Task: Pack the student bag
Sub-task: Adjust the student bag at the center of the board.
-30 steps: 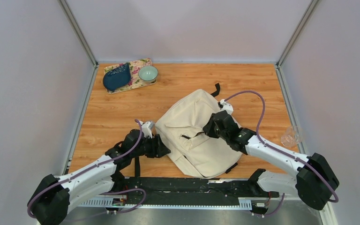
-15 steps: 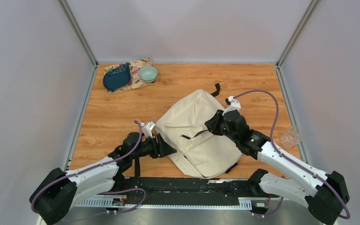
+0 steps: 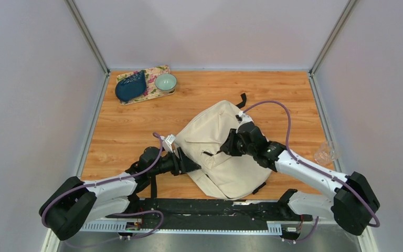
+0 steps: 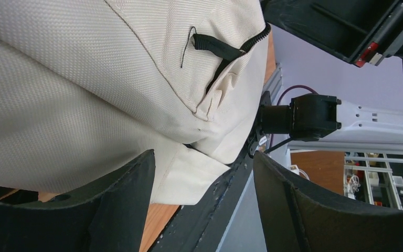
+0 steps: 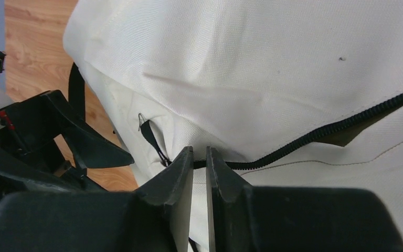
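- Bag (image 3: 215, 142): cream, flat on table (image 3: 126, 131), about mid-width and nearer the arms than the far wall, front pocket up.
- Lies this way, likely, so that zipper (image 5: 315, 134) faces up within reach of both arms.
- Pinches zipper with right gripper (image 5: 199, 157): fingers almost together, only a slit between them, and the line of teeth runs straight into the tips.
- Seems a grip on the zipper edge just beside the slider; hard to tell exactly what is clamped.
- Leaves pull tab (image 5: 148, 134) loose, dangling just left of those tips and not between them.
- Shows a dark gap under the cloth along the teeth in the right wrist view, so judged partly unzipped.
- Holds left gripper (image 4: 203, 157) wide open at bag's near-left edge, both fingers over the cloth, with nothing between them.
- Cannot tell whether either finger touches the cloth.
- Looks set to clamp there, probably as an anchor so that bag does not slide when the other arm pulls the zipper.
- Calls next, by this reading, for opposed pulls; risks thin cloth slipping from the tips or bag dragging across table.
- Has pouch (image 3: 131, 86) and bowl (image 3: 166, 82) on mat (image 3: 160, 69) at the far-left corner, well apart from bag.
- Takes these, at a guess, for things waiting to go in; cannot see what bag already contains.
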Robot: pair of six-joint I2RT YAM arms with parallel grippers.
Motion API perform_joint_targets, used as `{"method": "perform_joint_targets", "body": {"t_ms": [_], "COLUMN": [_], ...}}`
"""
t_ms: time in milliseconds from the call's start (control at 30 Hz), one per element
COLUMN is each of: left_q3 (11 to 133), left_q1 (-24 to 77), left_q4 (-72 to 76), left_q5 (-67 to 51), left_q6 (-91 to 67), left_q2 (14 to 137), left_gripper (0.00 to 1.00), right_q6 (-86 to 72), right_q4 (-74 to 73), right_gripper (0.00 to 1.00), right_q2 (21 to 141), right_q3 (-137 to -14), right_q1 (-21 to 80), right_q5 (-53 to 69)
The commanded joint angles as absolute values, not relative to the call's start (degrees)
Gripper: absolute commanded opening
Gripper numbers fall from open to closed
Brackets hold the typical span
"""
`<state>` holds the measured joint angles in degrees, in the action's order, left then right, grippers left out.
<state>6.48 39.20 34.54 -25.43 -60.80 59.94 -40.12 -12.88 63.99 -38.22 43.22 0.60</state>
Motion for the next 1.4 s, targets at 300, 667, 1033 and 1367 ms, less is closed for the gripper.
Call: {"method": "perform_joint_targets", "body": {"t_ms": [300, 667, 1033, 1367], "left_q3": [8.3, 8.9, 9.6, 9.7], "left_q1": [40.1, 40.4, 40.3, 40.4], "left_q4": [38.8, 39.7, 44.5, 44.7], "left_q5": [-27.1, -27.4, -26.5, -26.6], "left_q6": [-61.7, -62.2, -64.2, -64.4], "left_q2": [63.6, 66.8, 68.8, 68.6], "left_gripper": [0.76, 0.76, 0.76, 0.77], "right_q6": [-32.9, -29.8, -34.5, -33.1], "right_q4": [-11.3, -8.0, -7.7, -11.2], "right_gripper": [0.17, 0.16, 0.14, 0.17], "right_q2": [77.1, 78.7, 68.8, 58.8], "right_q3": [-46.8, -47.6, -34.3, -40.4], "right_q1": [43.9, 43.9, 44.9, 44.8], "right_q5": [-8.3, -4.2, 0.1, -10.3]}}
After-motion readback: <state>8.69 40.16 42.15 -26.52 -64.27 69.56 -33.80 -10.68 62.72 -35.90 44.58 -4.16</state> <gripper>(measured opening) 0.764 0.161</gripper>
